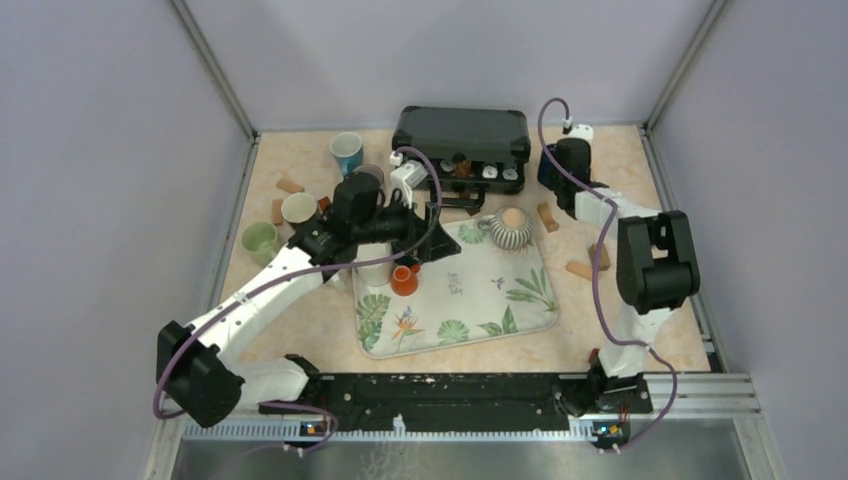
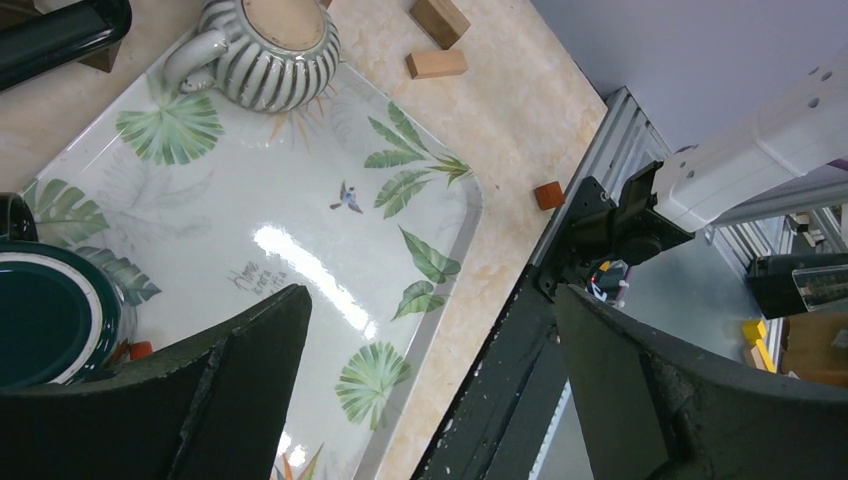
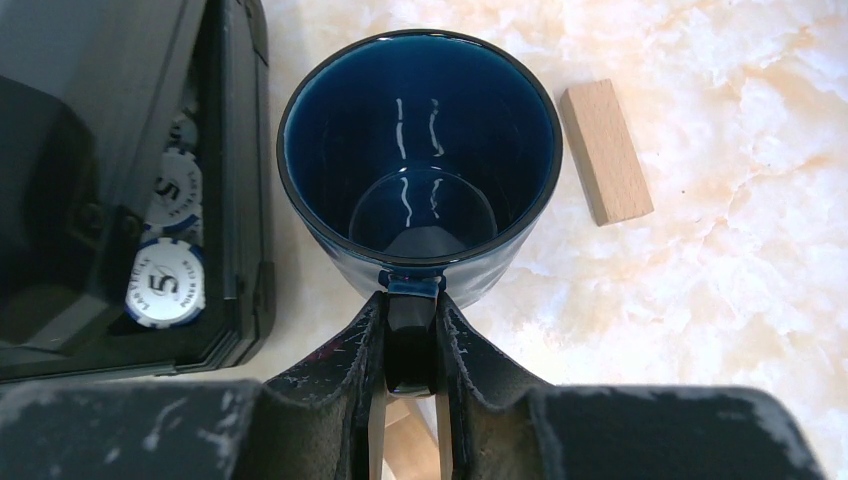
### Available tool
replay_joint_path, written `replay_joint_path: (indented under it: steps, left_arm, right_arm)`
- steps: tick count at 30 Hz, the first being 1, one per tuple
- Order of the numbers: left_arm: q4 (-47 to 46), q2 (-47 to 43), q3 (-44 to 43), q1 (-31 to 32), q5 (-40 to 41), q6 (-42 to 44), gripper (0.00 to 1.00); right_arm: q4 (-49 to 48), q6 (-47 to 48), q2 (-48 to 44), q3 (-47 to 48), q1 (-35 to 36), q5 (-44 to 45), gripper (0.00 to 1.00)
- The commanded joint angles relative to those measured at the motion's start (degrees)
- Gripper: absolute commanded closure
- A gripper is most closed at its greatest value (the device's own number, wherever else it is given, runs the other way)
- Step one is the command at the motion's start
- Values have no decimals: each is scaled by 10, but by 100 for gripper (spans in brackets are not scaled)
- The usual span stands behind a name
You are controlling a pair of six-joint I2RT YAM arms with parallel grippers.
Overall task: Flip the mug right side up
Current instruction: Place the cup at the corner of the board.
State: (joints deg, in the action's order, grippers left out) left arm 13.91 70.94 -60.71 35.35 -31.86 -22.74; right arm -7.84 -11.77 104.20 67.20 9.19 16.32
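Note the dark blue glazed mug (image 3: 420, 150) upright beside the black case (image 3: 230, 150) lying on the beige marbled tabletop (image 3: 720, 250), its handle pinched by the right gripper (image 3: 412, 310). The left gripper (image 2: 430, 300) hangs spread wide above the leaf-printed tray (image 2: 300, 200). Lavender walls (image 1: 450, 50) enclose three sides.

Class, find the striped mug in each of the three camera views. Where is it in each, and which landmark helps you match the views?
Top external: striped mug on the tray's back edge, centre of picture.
Left wrist: top edge, left of centre, on the tray.
Right wrist: not in it.
Shared landmark: black case, behind the mug from above, top-left corner at the left wrist, left edge at the right wrist.
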Motion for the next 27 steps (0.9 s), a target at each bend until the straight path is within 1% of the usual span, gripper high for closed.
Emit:
replay_joint_path:
  steps: [1, 9, 20, 23, 27]
  left_arm:
    - [-16, -28, 15, 0, 18, -3, 1]
    - [-33, -19, 26, 0, 23, -19, 1]
    - [-24, -13, 21, 0, 22, -13, 1]
    - [-23, -13, 21, 1, 21, -13, 1]
    - [-22, -14, 23, 0, 22, -13, 1]
  right_arm:
    - [-90, 11, 0, 20, -15, 12, 100]
    - [-92, 11, 14, 7, -27, 12, 100]
    - [-49, 11, 35, 13, -27, 12, 100]
    - [-29, 11, 34, 20, -27, 12, 100]
    - [28, 11, 30, 43, -26, 12, 100]
